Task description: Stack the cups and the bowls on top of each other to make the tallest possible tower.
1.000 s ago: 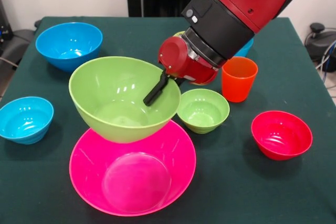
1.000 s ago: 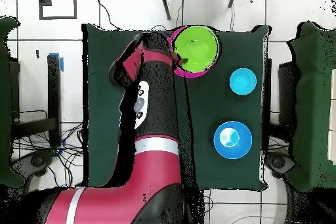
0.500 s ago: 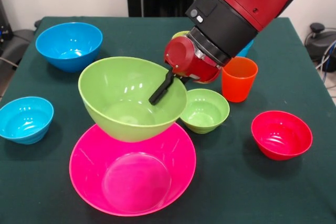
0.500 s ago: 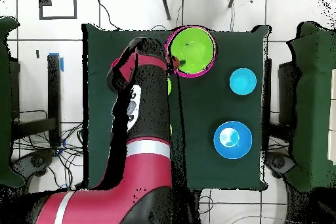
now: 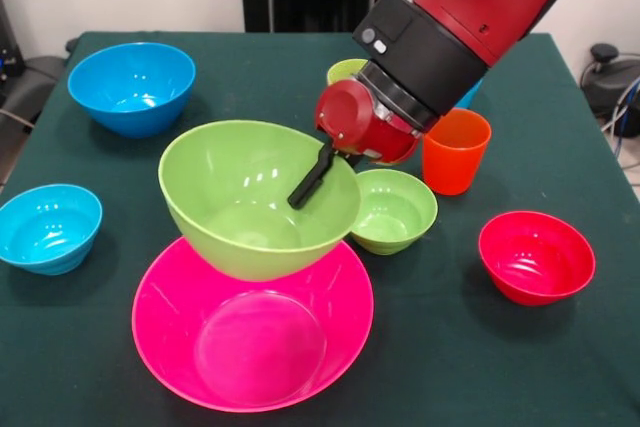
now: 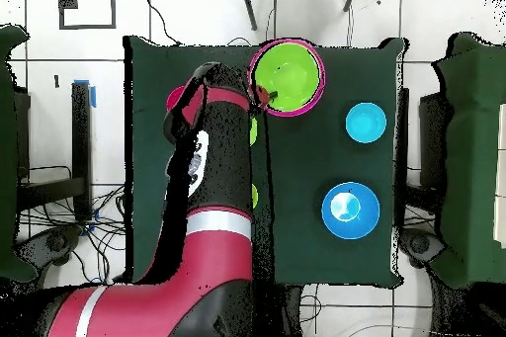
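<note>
My gripper (image 5: pixel 318 172) is shut on the right rim of the large green bowl (image 5: pixel 240 207), with one black finger showing inside it. The bowl hangs slightly tilted over the far half of the huge pink bowl (image 5: pixel 250 347); I cannot tell whether they touch. From overhead the green bowl (image 6: pixel 289 76) sits almost centred inside the pink rim (image 6: pixel 255 56), with the gripper (image 6: pixel 267 91) at its edge. A small green bowl (image 5: pixel 390 209), an orange cup (image 5: pixel 455 150) and a lime green cup (image 5: pixel 343 70) stand by the arm. The purple cup is hidden.
A small red bowl (image 5: pixel 535 255) stands at the right, a large blue bowl (image 5: pixel 130 85) at the far left and a small light-blue bowl (image 5: pixel 48 227) at the left edge. Another light-blue bowl (image 5: pixel 468 95) peeks out behind the arm. The arm (image 6: pixel 212 175) covers the overhead view's left half.
The gripper has carried the large green bowl rightward in the front view and a little lower. It now sits more squarely over the pink bowl.
</note>
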Motion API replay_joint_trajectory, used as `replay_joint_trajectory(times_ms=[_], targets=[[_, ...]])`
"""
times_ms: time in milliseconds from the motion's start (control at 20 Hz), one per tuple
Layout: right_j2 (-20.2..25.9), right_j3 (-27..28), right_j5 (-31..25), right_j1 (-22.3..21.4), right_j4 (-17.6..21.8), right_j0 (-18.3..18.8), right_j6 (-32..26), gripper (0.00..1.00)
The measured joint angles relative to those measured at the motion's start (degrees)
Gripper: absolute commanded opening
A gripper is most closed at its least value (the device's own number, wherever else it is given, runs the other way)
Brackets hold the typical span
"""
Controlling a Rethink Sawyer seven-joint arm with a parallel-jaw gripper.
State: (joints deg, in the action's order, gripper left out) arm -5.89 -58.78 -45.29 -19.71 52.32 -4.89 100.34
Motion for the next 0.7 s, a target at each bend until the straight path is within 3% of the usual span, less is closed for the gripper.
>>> replay_joint_trajectory(times_ms=[700], targets=[[-2.3,-0.9,9.8,4.2,0.0,0.3,0.0,0.0]])
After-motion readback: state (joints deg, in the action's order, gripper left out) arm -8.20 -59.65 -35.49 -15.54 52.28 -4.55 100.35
